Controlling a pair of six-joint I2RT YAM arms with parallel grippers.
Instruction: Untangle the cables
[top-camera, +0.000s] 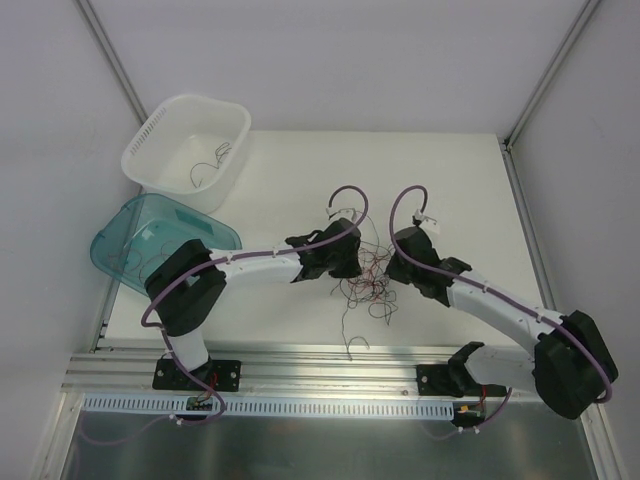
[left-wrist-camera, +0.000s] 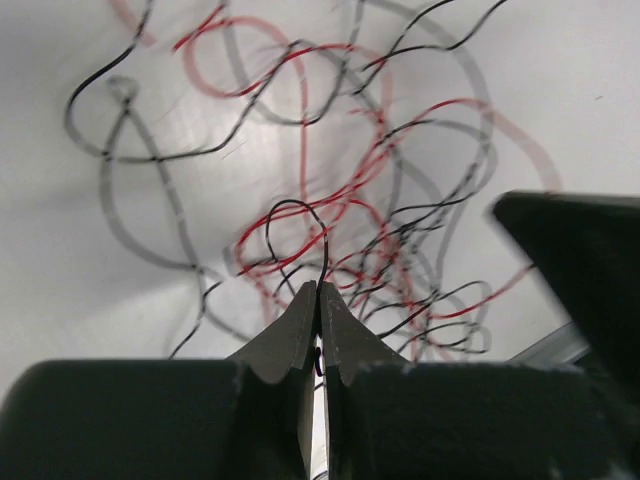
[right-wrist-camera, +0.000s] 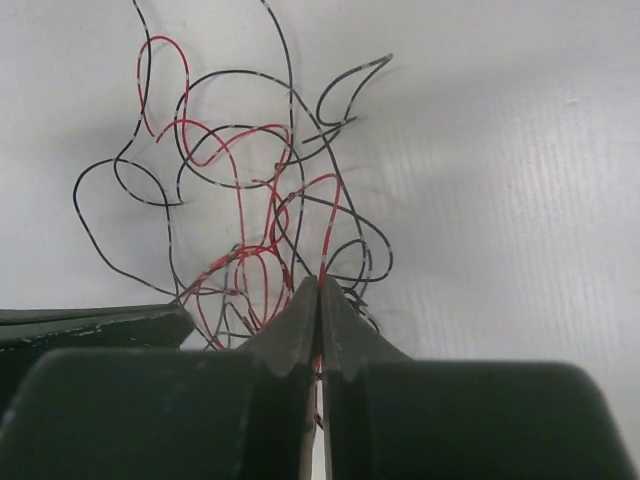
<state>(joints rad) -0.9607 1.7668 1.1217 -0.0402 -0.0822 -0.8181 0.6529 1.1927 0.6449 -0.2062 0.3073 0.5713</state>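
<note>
Right now the tangle of hair-thin, curly red and black cables (top-camera: 366, 283) sits mid-table on the flat white table (top-camera: 450, 180), directly between both arms. The left gripper (left-wrist-camera: 318, 292) is pinched tight on a black strand and the right gripper (right-wrist-camera: 320, 285) on a red one. Both are equally near, so the separation probably runs left-right.

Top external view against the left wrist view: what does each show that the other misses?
Only top external: the white basket and teal container on the left. Only left wrist: the left claw pinched shut on one black strand. Both: the red and black cables tangled on the white table.
</note>
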